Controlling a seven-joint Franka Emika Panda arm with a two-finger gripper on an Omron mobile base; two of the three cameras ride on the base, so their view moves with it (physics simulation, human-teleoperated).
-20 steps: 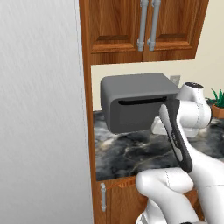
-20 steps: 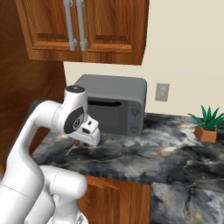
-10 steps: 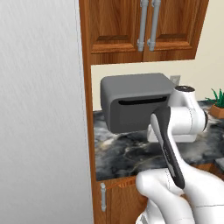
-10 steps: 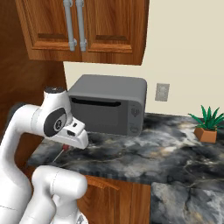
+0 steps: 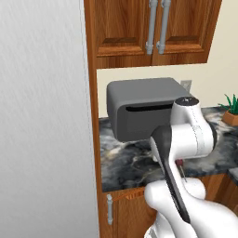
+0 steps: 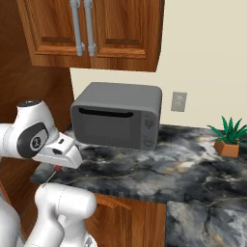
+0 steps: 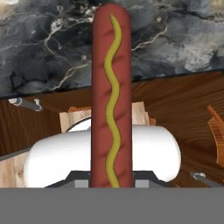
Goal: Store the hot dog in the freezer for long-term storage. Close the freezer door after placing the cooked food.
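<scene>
Since the earlier frames the arm has swung from beside the toaster oven down and toward the base, carrying its load off the table's far side to its near edge. The hot dog stands straight out from the hand, a reddish-brown sausage with a wavy mustard line along its length. The hand is closed on its lower end, fingers pressed to either side, so the free end projects well beyond the grip. In the right base view the hand hangs just over the front lip of the marble table, with a thin red sliver below it.

Handling: the sausage is judged light, slender and somewhat soft, with a smooth skin that may slip. Held near one end, it can pivot or sag, so a firm but gentle squeeze nearer its middle would suit it better.

Surroundings: the toaster oven sits at the back of the table, wood cabinets above and a potted plant to the right. A tall grey panel is cut off at the left of the left base view. The fingertips themselves are hard to make out behind the sausage.
</scene>
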